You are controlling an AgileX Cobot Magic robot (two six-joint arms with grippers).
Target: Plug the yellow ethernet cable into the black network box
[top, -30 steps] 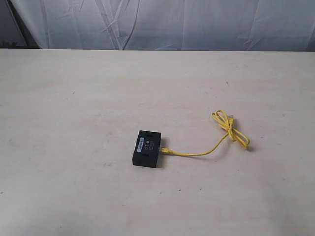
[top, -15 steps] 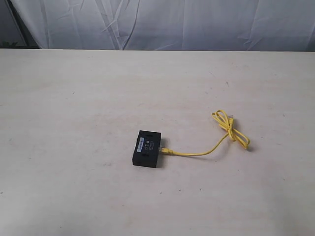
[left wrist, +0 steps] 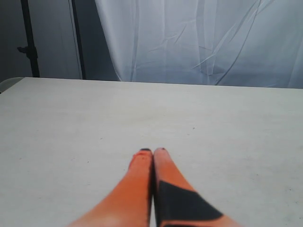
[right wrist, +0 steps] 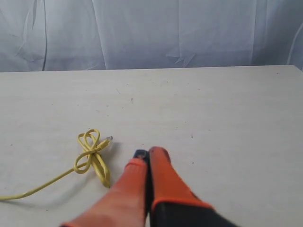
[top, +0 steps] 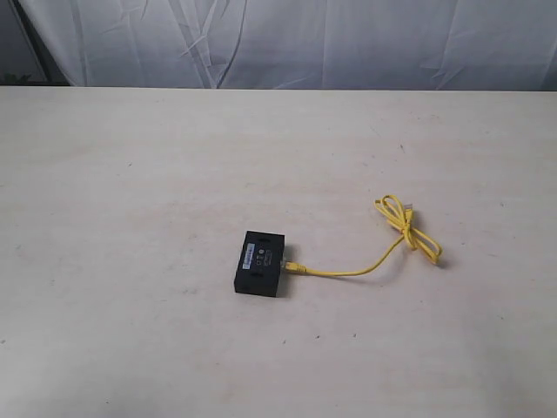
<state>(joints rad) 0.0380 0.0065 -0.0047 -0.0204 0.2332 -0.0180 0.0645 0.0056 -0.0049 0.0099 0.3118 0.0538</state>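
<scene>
As far as I can judge, the job looks done: one end of the thin, bright-yellow ethernet cable point(top: 409, 231) meets the right-hand side of the small, flat, matte-black rectangular network box point(top: 260, 263), and its plug point(top: 296, 266) seems seated in a port there, though it is too small for me to confirm a full click. The box lies near the middle of the pale, faintly grained tabletop point(top: 130, 218), with a small light label on its upper face. From it the cord runs in a soft curve to a loose bow-like knot out to the right, and the free clear-plastic plug point(right wrist: 109, 139) rests on the table beside that knot. My left gripper point(left wrist: 153, 151) is clenched on nothing, its smooth orange fingers pressed together over bare table, with neither cable nor box in its view. My right gripper point(right wrist: 147, 153) is likewise pinched closed and empty, near the knot but apart from it. Neither arm shows in the exterior view. A creased pale cloth backdrop point(top: 348, 43) hangs behind.
</scene>
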